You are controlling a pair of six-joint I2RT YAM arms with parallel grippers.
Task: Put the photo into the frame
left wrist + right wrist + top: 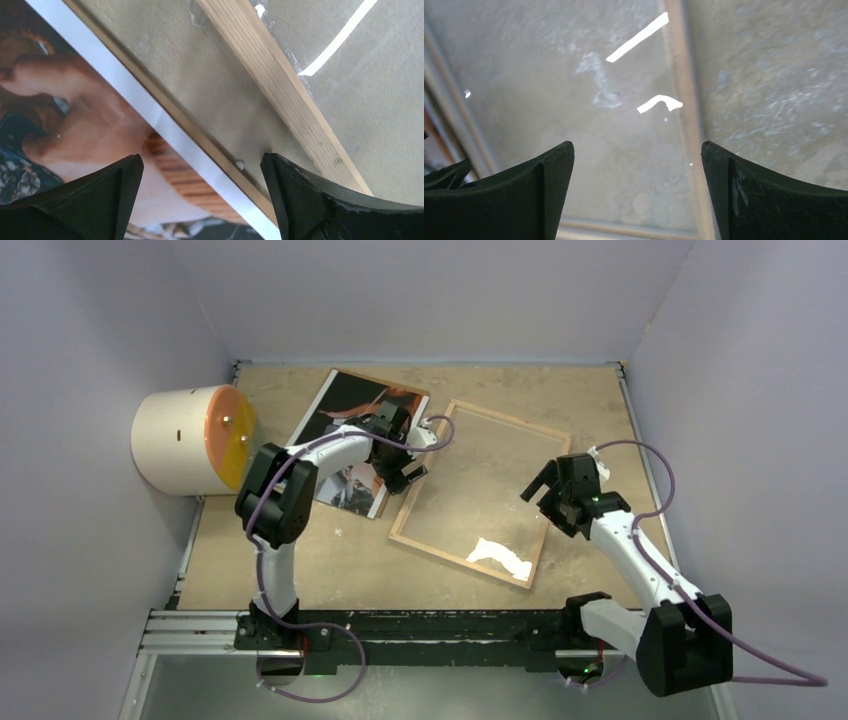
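Note:
The photo (335, 425) lies face up at the back left of the table, a dark print with reddish-orange tones and a white border (165, 125). It rests on a brown board whose edge (210, 145) shows along its right side. The frame (455, 415) lies flat to its right, wood-brown back up, with its glass pane (599, 125) showing the table through it. My left gripper (405, 462) (202, 165) hangs open over the photo's right edge, its jaws straddling that edge and the strip of table before the frame's rail (290, 95). My right gripper (545, 502) (638, 150) stands open above the frame's right rail (686, 100), holding nothing.
A white cylinder with an orange face (195, 440) lies on its side at the far left. Lilac walls close in the table on three sides. A bright glare patch (500, 558) sits on the glass near the frame's front corner. A metal rail (400, 625) carries the arm bases.

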